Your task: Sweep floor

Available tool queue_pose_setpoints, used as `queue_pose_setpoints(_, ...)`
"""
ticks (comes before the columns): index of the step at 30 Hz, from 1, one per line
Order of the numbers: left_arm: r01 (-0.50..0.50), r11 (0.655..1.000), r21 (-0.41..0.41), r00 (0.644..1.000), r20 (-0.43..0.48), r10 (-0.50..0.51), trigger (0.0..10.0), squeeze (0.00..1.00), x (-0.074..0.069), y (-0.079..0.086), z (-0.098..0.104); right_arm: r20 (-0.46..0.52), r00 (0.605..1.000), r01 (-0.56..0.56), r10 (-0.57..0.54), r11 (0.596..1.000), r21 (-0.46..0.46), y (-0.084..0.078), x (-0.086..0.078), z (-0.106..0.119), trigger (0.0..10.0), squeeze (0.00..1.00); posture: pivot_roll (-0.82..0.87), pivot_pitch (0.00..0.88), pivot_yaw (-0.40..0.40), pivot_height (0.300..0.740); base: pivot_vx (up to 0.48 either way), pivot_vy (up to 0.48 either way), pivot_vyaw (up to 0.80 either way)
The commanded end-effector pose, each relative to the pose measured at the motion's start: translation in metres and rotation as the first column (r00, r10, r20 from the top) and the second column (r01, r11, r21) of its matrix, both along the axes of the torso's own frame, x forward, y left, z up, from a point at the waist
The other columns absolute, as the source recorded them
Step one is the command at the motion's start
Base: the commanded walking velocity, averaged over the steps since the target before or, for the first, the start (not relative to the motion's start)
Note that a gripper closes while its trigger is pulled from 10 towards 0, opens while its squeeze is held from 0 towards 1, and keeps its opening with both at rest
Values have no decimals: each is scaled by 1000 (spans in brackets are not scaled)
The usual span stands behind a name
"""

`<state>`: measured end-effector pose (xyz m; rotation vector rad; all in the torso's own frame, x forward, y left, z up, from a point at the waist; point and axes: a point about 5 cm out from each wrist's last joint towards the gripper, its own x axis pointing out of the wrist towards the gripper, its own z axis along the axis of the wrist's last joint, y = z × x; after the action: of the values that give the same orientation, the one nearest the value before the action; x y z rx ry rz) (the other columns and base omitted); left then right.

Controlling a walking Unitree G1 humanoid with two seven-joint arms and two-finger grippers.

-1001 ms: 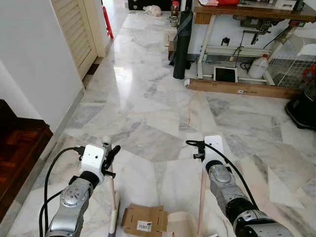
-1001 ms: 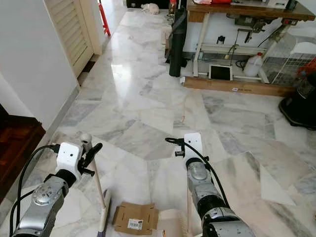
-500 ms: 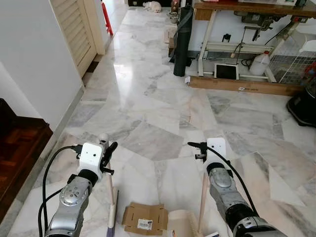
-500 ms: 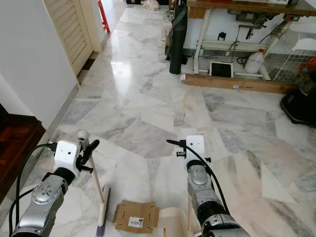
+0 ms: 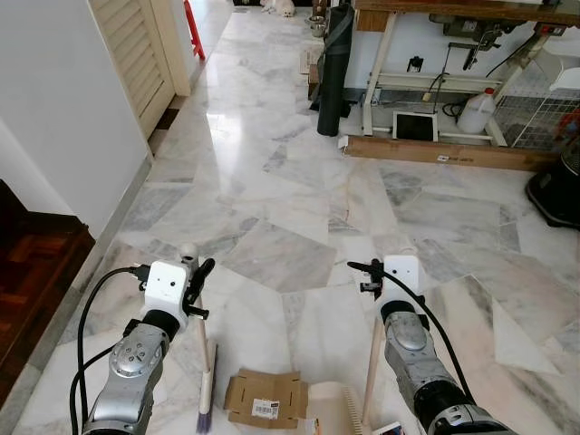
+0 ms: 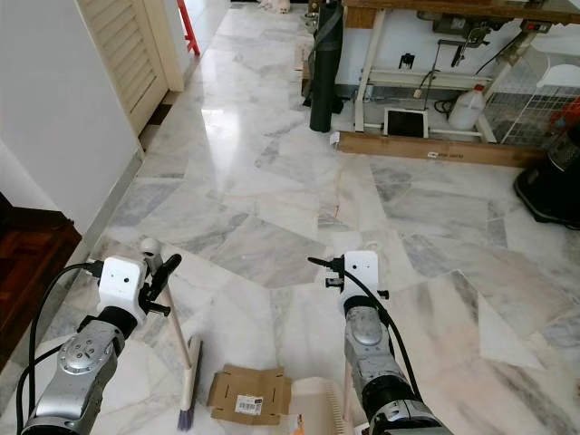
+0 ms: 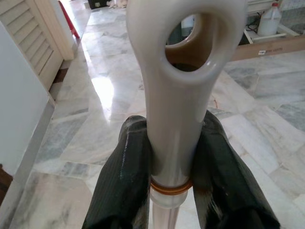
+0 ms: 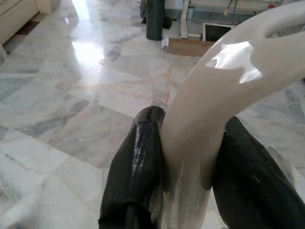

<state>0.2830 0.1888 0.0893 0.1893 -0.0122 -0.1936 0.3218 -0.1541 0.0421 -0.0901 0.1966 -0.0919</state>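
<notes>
Gripping the cream handle of the broom, the left pincer has both black fingers pressed against the shaft just under its hanging loop; the bristle end rests on the marble floor at about 7 o'clock of the head view. Just beside the bristles, toward 6 o'clock, lies a flattened cardboard piece with a white label. The cream dustpan touches the cardboard's right edge, and its long handle rises to the right pincer, which is clamped around the curved grip. At 9 o'clock a white wall meets dark wooden steps; a louvred door stands at 11 o'clock. At 1 o'clock, well apart, a wooden desk shelters a black roll, a tablet and a plastic jug.
</notes>
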Motion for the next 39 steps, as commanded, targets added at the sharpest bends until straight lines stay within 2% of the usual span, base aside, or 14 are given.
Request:
queue_pose_setpoints(1,-17,1000,7,1000,13,16,10000,0,1,5,2,55,998,8,-9,1000,20,0,5,11,10000,0,167,87,-2,740,0,0,0)
queue_pose_setpoints(9,-14,1000,4,1000,17,14,10000,0,2,4,3,97,995,-3,0,1000,28,2,11,21,10000,0,165,84,-3,740,0,0,0)
queue_pose_setpoints(18,-13,1000,1,1000,12,13,10000,0,2,3,2,62,998,-4,3,1000,22,1,5,11,10000,0,165,85,-4,740,0,0,0)
queue_pose_setpoints(22,-18,1000,3,1000,11,18,10000,0,1,4,0,51,999,4,-4,1000,3,-2,-5,0,10000,0,168,86,-5,740,0,0,0)
queue_pose_setpoints(27,-21,1000,1,1000,11,21,10000,0,0,4,-1,73,997,20,-21,1000,8,-3,-12,-5,10000,0,172,87,-5,740,0,0,0)
queue_pose_setpoints(35,-23,1000,-2,1000,22,23,10000,0,0,4,0,152,988,6,-6,1000,3,1,-10,4,10000,0,170,87,-3,740,0,0,0)
queue_pose_setpoints(39,-23,1000,-3,999,26,23,10000,0,0,3,1,160,987,-2,1,1000,5,2,-9,5,10000,0,174,88,-5,740,0,0,0)
